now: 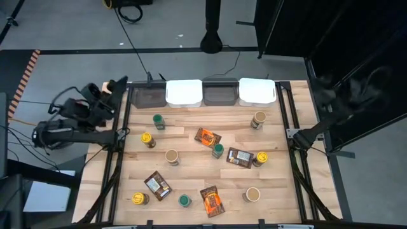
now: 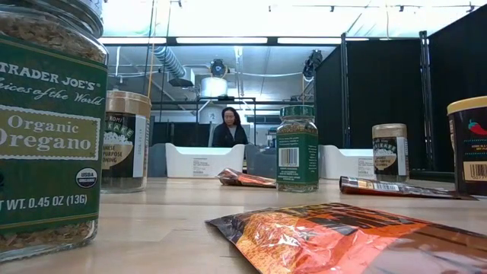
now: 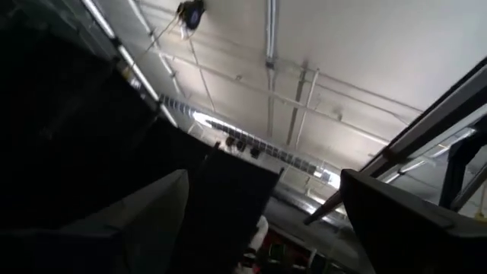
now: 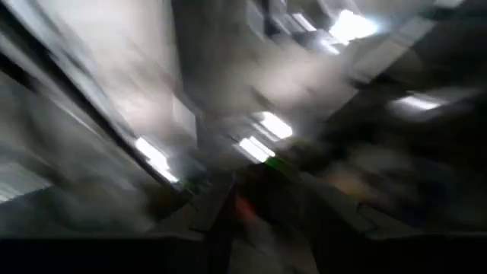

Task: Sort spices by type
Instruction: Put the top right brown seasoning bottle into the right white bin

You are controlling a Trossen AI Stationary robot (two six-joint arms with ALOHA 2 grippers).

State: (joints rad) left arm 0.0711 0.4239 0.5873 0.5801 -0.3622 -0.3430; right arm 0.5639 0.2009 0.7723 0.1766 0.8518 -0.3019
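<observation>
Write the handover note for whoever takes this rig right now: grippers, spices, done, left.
Left gripper: moving, high up at the table's left side, carrying nothing I can see. Right arm: moving fast at the right side, gripper unclear.
Spices: all loose on the table, unsorted. Green-lid jars; yellow-lid jars; tan-lid jars; packets.
Bins at the back edge: no spices seen inside.
Done: nothing. Left: the whole sort.

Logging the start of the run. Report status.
Left gripper moving at the table's left edge, fingers apart, empty. Right arm moving fast at the right edge. Spices scattered unsorted on the table; bins at the back.
</observation>
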